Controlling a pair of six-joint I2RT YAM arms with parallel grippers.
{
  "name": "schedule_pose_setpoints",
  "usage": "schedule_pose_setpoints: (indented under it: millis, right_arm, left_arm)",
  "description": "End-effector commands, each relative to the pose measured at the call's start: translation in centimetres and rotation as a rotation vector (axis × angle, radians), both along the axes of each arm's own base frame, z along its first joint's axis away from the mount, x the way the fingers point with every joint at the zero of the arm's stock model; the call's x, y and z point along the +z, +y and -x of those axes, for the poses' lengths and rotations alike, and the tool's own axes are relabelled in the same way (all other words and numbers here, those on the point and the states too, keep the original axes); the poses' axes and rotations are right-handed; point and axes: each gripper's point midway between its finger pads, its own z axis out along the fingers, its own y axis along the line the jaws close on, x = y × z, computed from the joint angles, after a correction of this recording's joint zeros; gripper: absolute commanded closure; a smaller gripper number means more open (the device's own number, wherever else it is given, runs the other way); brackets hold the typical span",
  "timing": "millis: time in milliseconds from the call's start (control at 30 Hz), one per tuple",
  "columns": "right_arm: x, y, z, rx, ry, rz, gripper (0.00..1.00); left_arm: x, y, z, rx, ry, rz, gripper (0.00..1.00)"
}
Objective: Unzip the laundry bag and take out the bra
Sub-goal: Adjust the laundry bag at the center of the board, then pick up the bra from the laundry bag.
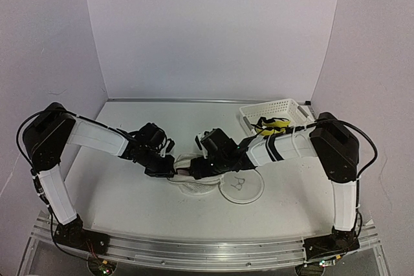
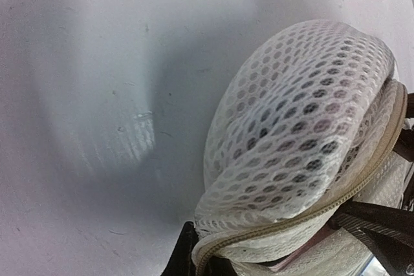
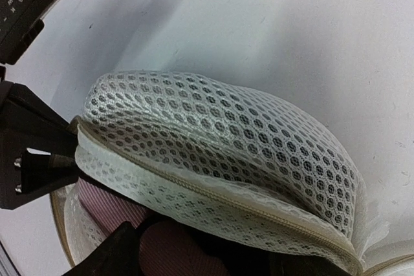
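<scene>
From above, the left arm (image 1: 97,137) and the right arm (image 1: 284,147) rise from the lower corners of the frame and bend inward. Their ends meet in the lower middle, over the white mesh laundry bag (image 1: 194,187) on the white table (image 1: 116,192). The bag's flat round face (image 1: 242,187) with a small black pictogram lies on its right side.

The left gripper (image 1: 167,167) is closed tight. Both wrist views show its black tips (image 3: 35,159) pinching the bag's rim at the beige zipper (image 3: 213,189), in the right one at the left edge. That view also shows pink fabric (image 3: 107,201) inside the opening.

Of the right gripper (image 1: 194,171) only one dark finger (image 3: 110,256) is plain, lower left, but the gripper is partly open.

Farther back, upper right, stands a white perforated plastic basket (image 1: 275,111) with a yellow and black thing (image 1: 272,125) inside.
</scene>
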Motion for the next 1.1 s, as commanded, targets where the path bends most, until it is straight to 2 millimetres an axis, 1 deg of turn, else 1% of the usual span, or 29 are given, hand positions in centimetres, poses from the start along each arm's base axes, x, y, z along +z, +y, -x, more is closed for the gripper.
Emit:
schedule_pose_setpoints:
  millis: [0, 67, 167, 333, 467, 567, 700, 800, 967, 1067]
  right_arm:
    - [1.4, 2.8, 0.7, 0.056, 0.016, -0.082, 0.30]
    - [1.7, 3.4, 1.2, 0.077, 0.016, -0.092, 0.29]
    - [2.0, 4.0, 2.0, 0.105, 0.027, -0.112, 0.27]
    - [2.2, 4.6, 3.3, 0.150, 0.041, -0.127, 0.26]
    - [2.1, 4.5, 4.2, 0.171, 0.049, -0.127, 0.26]
    - [1.4, 4.0, 4.3, 0.157, 0.050, -0.108, 0.26]
    - [0.4, 3.1, 3.4, 0.094, 0.032, -0.067, 0.27]
    - [-0.1, 3.0, 2.8, 0.060, 0.023, -0.048, 0.31]
    - [0.3, 3.6, 2.4, 0.042, 0.028, -0.068, 0.43]
    - [0.6, 3.4, 1.8, 0.014, 0.009, -0.066, 0.50]
  left_arm:
    - [1.0, -3.0, 1.0, -0.104, 0.002, 0.097, 1.00]
    - [1.2, -3.8, 1.5, -0.129, 0.006, 0.128, 1.00]
    - [1.4, -4.4, 1.9, -0.152, 0.010, 0.160, 1.00]
    - [1.8, -4.8, 2.0, -0.164, 0.003, 0.189, 1.00]
    - [2.0, -5.0, 2.0, -0.169, -0.002, 0.200, 1.00]
    - [1.9, -5.0, 2.0, -0.171, -0.001, 0.202, 1.00]
    - [2.0, -5.1, 2.1, -0.172, -0.001, 0.207, 1.00]
    - [2.1, -5.1, 2.2, -0.173, 0.000, 0.210, 1.00]
    - [1.8, -5.3, 2.6, -0.187, 0.004, 0.206, 1.00]
    - [1.5, -5.4, 2.9, -0.195, 0.004, 0.199, 1.00]
